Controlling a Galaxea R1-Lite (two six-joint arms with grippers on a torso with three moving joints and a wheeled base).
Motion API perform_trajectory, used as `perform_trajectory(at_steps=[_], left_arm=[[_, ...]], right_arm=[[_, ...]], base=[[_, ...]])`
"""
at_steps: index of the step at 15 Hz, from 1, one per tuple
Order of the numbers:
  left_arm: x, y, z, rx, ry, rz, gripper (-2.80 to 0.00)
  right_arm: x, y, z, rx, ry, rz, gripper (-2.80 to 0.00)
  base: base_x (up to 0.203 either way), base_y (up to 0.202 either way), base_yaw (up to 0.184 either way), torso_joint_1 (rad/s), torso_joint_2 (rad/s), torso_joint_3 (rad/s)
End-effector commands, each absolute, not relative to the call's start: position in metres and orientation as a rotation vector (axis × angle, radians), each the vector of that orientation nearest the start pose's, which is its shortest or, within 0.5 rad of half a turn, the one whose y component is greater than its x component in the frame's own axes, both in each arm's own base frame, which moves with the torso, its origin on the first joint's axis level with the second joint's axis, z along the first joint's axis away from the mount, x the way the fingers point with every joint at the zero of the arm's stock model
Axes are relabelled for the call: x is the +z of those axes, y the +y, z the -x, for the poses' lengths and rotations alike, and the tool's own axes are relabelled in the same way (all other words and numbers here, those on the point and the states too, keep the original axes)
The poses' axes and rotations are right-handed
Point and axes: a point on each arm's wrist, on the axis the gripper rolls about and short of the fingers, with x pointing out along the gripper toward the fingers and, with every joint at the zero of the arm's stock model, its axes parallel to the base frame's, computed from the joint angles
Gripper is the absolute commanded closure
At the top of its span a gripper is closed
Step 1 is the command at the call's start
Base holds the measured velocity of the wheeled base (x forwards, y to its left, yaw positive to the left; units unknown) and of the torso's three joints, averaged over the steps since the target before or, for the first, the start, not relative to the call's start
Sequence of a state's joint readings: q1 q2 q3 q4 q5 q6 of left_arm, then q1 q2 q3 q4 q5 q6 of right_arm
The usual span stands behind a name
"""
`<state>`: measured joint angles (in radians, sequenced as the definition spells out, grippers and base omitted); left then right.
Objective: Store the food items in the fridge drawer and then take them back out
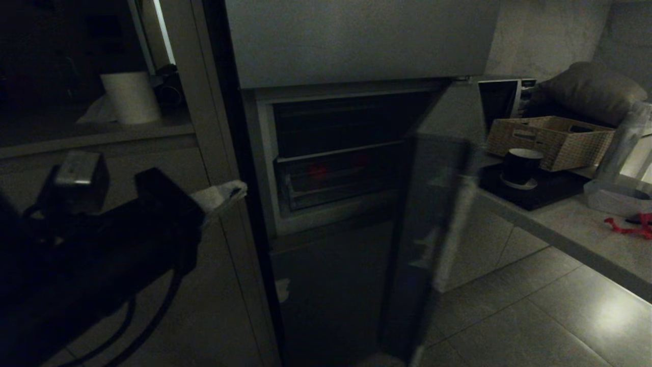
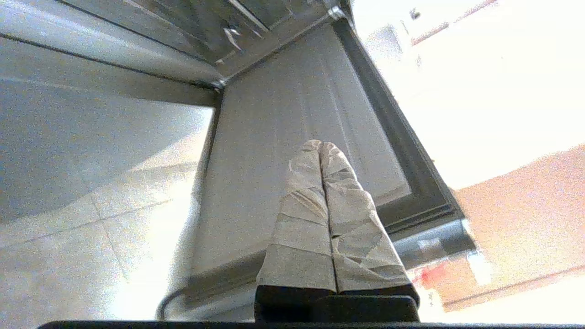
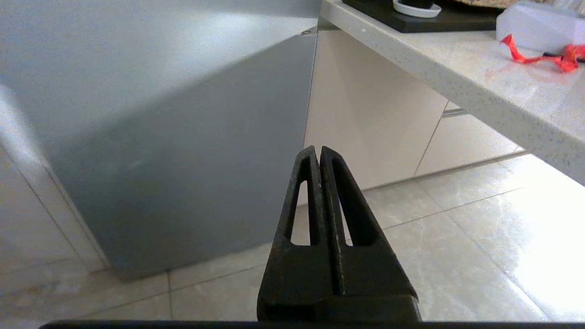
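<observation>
Food items (image 1: 318, 171) in fridge drawer (image 1: 336, 181); left claw (image 1: 226, 196) closed, beside fridge.

In the dim middle of the head view, the food items (image 1: 318, 171) are only faint red smudges behind the front of the fridge drawer (image 1: 336, 181), their shapes impossible to make out. The open fridge door (image 1: 433, 229) is smeared by blur and runs off the bottom edge. At lower left, the left arm (image 1: 76, 255) is cut off by the frame's edge.
</observation>
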<state>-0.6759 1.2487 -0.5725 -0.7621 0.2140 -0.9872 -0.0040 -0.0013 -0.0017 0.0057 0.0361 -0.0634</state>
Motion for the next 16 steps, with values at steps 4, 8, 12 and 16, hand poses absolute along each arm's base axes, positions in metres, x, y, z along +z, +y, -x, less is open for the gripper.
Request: perform_trajectory(at_steps=[4,8,12,16], left_arm=[[0.235,-0.047,-0.067,-0.395,0.110,0.687,0.00],[0.217,-0.008,-0.029,-0.183,0.014,0.446,0.00],[0.195,0.005,-0.012,0.122,-0.051,0.201,0.00],[0.127,0.006,0.000,0.122,0.047,-0.006,0.00]], right_arm=[[0.075,0.001,0.023,0.032,0.002,0.064,0.00],[0.075,0.001,0.023,0.032,0.002,0.063,0.00],[0.075,0.001,0.023,0.032,0.001,0.064,0.00],[0.075,0.001,0.023,0.032,0.003,0.064,0.00]], base=[[0.000,0.000,0.000,0.000,0.00,0.000],[0.000,0.000,0.000,0.000,0.00,0.000],[0.000,0.000,0.000,0.000,0.00,0.000],[0.000,0.000,0.000,0.000,0.00,0.000]])
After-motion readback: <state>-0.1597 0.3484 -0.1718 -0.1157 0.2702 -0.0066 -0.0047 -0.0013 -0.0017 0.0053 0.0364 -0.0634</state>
